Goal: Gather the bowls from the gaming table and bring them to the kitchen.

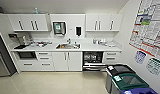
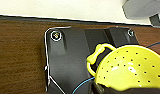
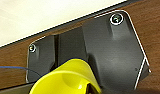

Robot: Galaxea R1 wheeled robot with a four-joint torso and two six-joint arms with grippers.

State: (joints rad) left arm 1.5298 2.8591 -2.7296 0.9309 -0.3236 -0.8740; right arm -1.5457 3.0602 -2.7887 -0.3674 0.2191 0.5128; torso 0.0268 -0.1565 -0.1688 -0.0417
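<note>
A yellow-green perforated bowl with a loop handle sits close under the left wrist camera, dome side to the lens, handle toward the dark plate. In the right wrist view, another yellow bowl shows its hollow. Whether either gripper clamps them I cannot tell — fingers are hidden. Ahead: the kitchen — sink, open dishwasher, bins.

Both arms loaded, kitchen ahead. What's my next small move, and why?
Probably roll straight ahead toward the sink: the counter lies across open floor, and a yellow perforated bowl shows at the left wrist, a yellow bowl at the right.
</note>
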